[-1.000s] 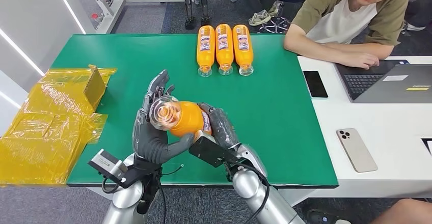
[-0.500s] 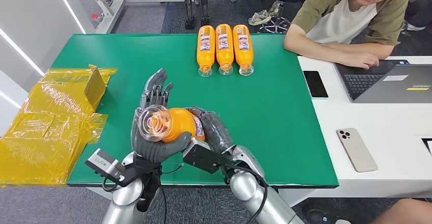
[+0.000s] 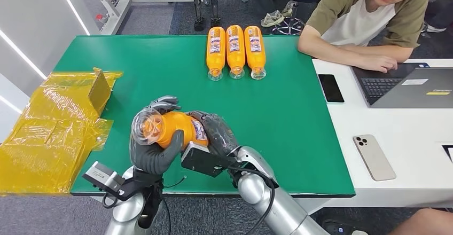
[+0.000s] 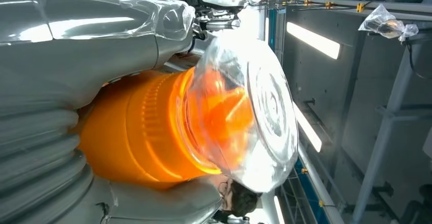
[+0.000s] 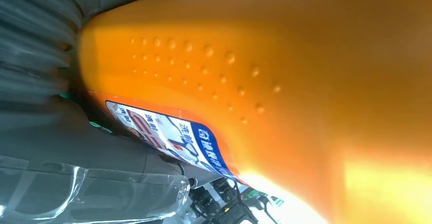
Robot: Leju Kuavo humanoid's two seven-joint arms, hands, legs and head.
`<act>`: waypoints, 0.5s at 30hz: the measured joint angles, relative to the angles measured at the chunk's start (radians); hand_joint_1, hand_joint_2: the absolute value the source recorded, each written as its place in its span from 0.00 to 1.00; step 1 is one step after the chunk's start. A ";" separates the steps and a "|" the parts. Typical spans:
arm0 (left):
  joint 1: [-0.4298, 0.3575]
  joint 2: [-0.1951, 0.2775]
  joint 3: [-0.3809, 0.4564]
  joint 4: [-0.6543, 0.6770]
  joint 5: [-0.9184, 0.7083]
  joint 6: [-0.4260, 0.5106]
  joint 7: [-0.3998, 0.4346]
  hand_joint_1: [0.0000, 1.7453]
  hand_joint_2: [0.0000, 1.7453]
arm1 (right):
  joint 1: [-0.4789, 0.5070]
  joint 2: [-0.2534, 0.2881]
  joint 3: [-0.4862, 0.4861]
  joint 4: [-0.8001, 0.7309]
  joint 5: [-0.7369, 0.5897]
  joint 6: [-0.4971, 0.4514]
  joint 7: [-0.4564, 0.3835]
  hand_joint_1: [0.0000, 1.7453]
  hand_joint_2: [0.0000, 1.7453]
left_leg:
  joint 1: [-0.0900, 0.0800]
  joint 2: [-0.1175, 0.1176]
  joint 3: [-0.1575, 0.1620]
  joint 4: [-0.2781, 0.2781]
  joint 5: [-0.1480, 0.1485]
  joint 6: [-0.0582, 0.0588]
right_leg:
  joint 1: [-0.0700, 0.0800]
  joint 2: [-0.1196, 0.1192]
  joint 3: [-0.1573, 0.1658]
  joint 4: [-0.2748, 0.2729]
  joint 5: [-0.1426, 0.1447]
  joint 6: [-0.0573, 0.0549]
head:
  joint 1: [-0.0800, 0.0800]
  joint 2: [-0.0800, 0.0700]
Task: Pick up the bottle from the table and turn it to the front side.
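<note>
Head view: both hands grasp one orange bottle (image 3: 173,130) above the green worktop (image 3: 288,117). Left hand (image 3: 151,152) cups its clear end from beneath, thumb across the body; right hand (image 3: 216,133) wraps the labelled part just beside it. Left wrist view has the bottle (image 4: 153,132) lying against that hand's thumb. Three more bottles (image 3: 235,51) lie in a row well beyond the hands, by a person (image 3: 374,16).

The bottle (image 3: 176,129) is bright orange with a clear cap (image 3: 145,128), a field of raised dots and a white, blue and red label (image 5: 168,135). Both hands are dark grey. The worktop (image 3: 299,117) is green; crumpled wrapping (image 3: 48,133) is translucent yellow.
</note>
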 joint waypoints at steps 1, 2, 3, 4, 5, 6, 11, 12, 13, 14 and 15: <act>0.001 0.000 0.002 -0.001 0.001 0.000 0.000 1.00 1.00 | -0.001 0.000 0.001 0.001 0.000 0.000 0.000 1.00 1.00 | 0.000 0.000 0.000 0.000 0.000 0.000 | 0.000 0.000 0.000 0.000 0.000 0.000 | 0.000 0.000; 0.001 0.000 0.004 -0.002 0.002 0.000 0.000 1.00 1.00 | -0.002 0.000 0.003 0.002 0.000 0.001 0.001 1.00 1.00 | 0.000 0.000 0.000 0.000 0.000 0.000 | 0.000 0.000 0.000 0.000 0.000 0.000 | 0.000 0.000; 0.001 0.000 0.006 -0.003 0.002 0.000 0.000 1.00 1.00 | -0.004 0.000 0.005 0.003 0.001 0.001 0.001 1.00 1.00 | 0.000 0.000 0.000 0.000 0.000 0.000 | 0.000 0.000 0.000 0.000 0.000 0.000 | 0.000 0.000; 0.001 0.000 0.007 -0.003 0.003 0.000 0.000 1.00 1.00 | -0.005 0.000 0.007 0.005 0.002 0.001 0.002 1.00 1.00 | 0.000 0.000 0.000 0.000 0.000 0.000 | 0.000 0.000 0.000 0.000 0.000 0.000 | 0.000 0.000; 0.002 0.000 0.008 -0.004 0.004 0.000 0.000 1.00 1.00 | -0.006 0.000 0.009 0.006 0.002 0.001 0.003 1.00 1.00 | 0.000 0.000 0.000 0.000 0.000 0.000 | 0.000 0.000 0.000 0.000 0.000 0.000 | 0.000 0.000; 0.002 0.000 0.008 -0.005 0.004 0.000 0.001 1.00 1.00 | -0.007 0.000 0.010 0.007 0.003 0.001 0.005 1.00 1.00 | 0.000 0.000 0.000 0.000 0.000 0.000 | 0.000 0.000 0.000 0.000 0.000 0.000 | 0.000 0.000; 0.001 0.000 0.010 -0.011 0.005 -0.001 0.002 1.00 1.00 | -0.005 -0.003 0.010 0.008 0.013 -0.010 0.013 0.12 1.00 | 0.000 0.000 0.000 0.000 0.000 0.000 | 0.000 0.000 0.000 0.000 0.000 0.000 | 0.000 0.000; 0.001 0.000 0.010 -0.011 0.006 -0.001 0.002 1.00 1.00 | -0.003 -0.003 0.010 0.006 0.020 -0.020 0.014 0.00 1.00 | 0.000 0.000 0.000 0.000 0.000 0.000 | 0.000 0.000 0.000 0.000 0.000 0.000 | 0.000 0.000; 0.001 0.000 0.010 -0.011 0.006 -0.001 0.002 1.00 1.00 | 0.000 -0.002 0.010 0.004 0.029 -0.034 0.014 0.00 1.00 | 0.000 0.000 0.000 0.000 0.000 0.000 | 0.000 0.000 0.000 0.000 0.000 0.000 | 0.000 0.000; 0.001 0.000 0.010 -0.011 0.007 -0.001 0.004 1.00 1.00 | 0.004 -0.002 0.010 -0.001 0.037 -0.053 0.013 0.00 1.00 | 0.000 0.000 0.000 0.000 0.000 0.000 | 0.000 0.000 0.000 0.000 0.000 0.000 | 0.000 0.000; 0.002 0.000 0.010 -0.011 0.008 -0.001 0.006 1.00 1.00 | 0.010 -0.001 0.011 -0.008 0.043 -0.075 0.011 0.00 1.00 | 0.000 0.000 0.000 0.000 0.000 0.000 | 0.000 0.000 0.000 0.000 0.000 0.000 | 0.000 0.000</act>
